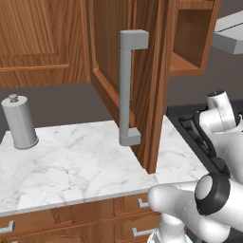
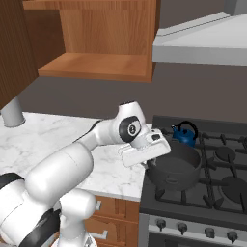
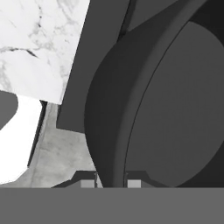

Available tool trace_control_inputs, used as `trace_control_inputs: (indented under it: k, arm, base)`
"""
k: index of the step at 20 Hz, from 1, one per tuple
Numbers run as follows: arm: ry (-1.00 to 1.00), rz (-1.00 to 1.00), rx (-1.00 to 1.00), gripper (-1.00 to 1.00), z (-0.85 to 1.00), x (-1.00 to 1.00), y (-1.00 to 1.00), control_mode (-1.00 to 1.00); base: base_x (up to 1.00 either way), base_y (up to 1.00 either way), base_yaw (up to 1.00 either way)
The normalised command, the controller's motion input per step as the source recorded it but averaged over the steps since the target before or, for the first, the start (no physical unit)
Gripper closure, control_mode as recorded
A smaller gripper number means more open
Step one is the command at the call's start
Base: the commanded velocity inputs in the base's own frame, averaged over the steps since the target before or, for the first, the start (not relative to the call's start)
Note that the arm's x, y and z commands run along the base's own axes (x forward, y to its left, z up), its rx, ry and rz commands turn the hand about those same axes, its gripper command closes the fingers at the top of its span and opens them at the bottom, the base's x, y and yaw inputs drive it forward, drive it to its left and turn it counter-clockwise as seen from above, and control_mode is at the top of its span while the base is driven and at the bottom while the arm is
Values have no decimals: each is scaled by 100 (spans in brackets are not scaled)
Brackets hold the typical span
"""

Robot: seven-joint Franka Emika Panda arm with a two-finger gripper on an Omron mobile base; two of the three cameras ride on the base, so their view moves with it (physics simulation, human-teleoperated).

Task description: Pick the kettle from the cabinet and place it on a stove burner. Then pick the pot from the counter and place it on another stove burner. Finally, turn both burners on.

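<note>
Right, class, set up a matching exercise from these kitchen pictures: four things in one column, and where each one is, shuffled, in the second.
Things:
1. small glossy blue kettle
2. wide dark grey pot
3. tall grey cylindrical canister
4. brown wooden cabinet door

Places or states:
A. standing on the white marble counter, far from the stove
B. swung open over the counter
C. on a rear burner of the black gas cooktop
D. at the cooktop's front left, its rim between the fingers of the hand

Pairs: 1-C, 2-D, 3-A, 4-B
</note>
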Motion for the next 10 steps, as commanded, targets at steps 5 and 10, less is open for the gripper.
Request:
trace_control_inputs:
  k: [5,10]
  arm:
    - [-4,10,5,100,-16,0,-29,-100]
    - [-8,9,0,100,-25,0,-15,-100]
  base:
    - [0,0,0]
    - [0,0,0]
